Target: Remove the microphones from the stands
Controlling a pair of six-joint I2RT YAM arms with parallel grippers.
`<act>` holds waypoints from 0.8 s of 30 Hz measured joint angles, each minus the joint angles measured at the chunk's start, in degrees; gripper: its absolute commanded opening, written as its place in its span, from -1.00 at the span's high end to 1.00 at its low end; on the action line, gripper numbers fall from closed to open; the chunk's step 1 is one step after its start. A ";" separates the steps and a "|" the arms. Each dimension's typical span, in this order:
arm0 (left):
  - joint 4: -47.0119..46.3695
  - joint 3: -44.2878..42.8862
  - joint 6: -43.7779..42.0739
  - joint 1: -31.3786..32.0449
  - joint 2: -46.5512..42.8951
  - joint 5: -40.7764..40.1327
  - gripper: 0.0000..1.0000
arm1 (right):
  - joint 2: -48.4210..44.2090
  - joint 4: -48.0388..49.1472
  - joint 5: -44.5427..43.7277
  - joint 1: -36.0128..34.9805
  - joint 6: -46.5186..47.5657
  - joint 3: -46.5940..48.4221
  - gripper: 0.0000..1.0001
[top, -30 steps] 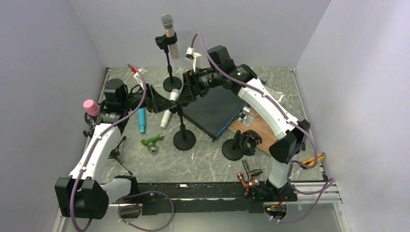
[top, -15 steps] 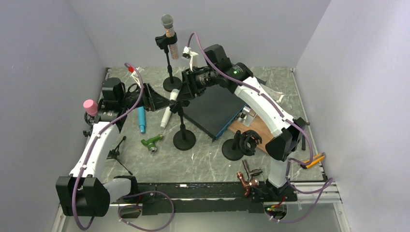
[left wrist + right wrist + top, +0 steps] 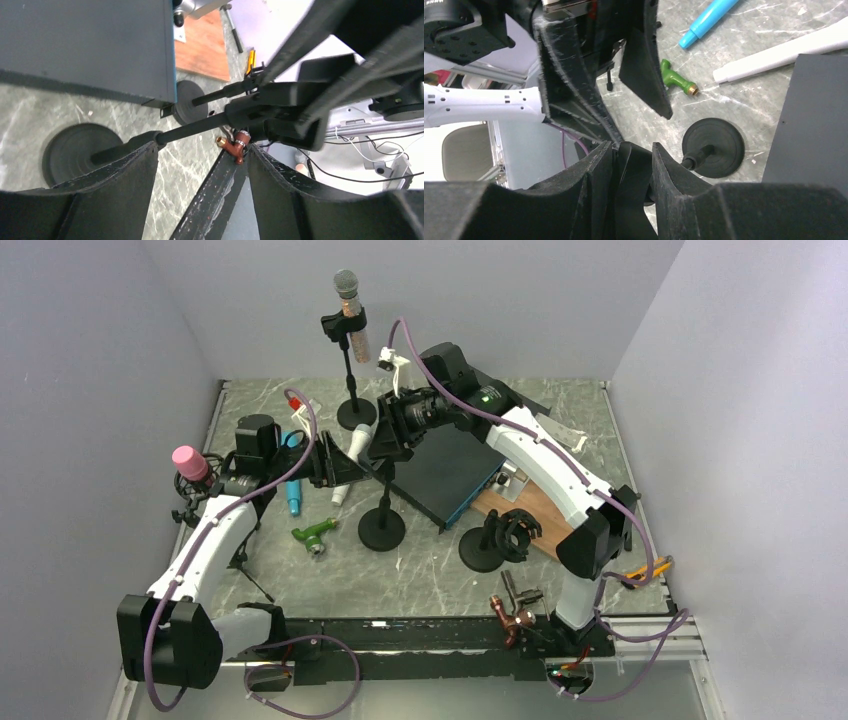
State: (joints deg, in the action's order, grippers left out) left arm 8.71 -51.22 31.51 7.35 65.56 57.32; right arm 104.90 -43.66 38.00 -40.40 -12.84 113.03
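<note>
My right gripper [image 3: 381, 445] [image 3: 633, 147] is shut on the black clip [image 3: 634, 167] at the top of the middle stand, whose round base [image 3: 381, 530] [image 3: 714, 141] sits on the table. My left gripper [image 3: 348, 468] [image 3: 202, 145] is open, with nothing between its fingers. Its tips are just short of the stand's pole [image 3: 190, 127]. A white microphone [image 3: 341, 492] [image 3: 774, 55] lies slanted on the table beside this stand. A grey-headed microphone [image 3: 346, 285] sits upright in the tall back stand [image 3: 355, 415]. A pink-headed microphone [image 3: 184, 458] is on a tripod at the left.
A dark blue box [image 3: 440, 465] lies right of the middle stand, partly on a wooden board [image 3: 530, 505]. Another stand with a ring clip [image 3: 497, 538] is in front of it. A blue pen [image 3: 292, 490], a green valve [image 3: 315, 535] and a brown valve [image 3: 515, 620] lie on the table.
My right gripper has closed on the stand's clip. My left gripper has moved down, close to the stand's pole. The white microphone has not moved.
</note>
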 measured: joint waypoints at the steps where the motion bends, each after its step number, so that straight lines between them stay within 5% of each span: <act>1: 1.68 0.11 -0.94 0.00 0.20 -0.46 -0.46 | -0.68 0.52 -0.02 -0.11 0.02 -0.98 0.18; 13: 8.74 -8.02 -3.56 0.00 -0.39 -3.19 -0.70 | 5.09 -3.74 -1.66 0.33 -1.53 9.66 -0.69; 24: 0.96 -10.43 5.25 -0.15 -4.74 -2.62 -0.76 | 2.58 3.96 1.81 7.13 -11.56 9.33 -0.86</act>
State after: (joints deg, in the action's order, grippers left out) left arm 9.67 -61.65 36.75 7.20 60.82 54.70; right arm 107.48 -39.70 39.81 -33.28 -24.40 122.37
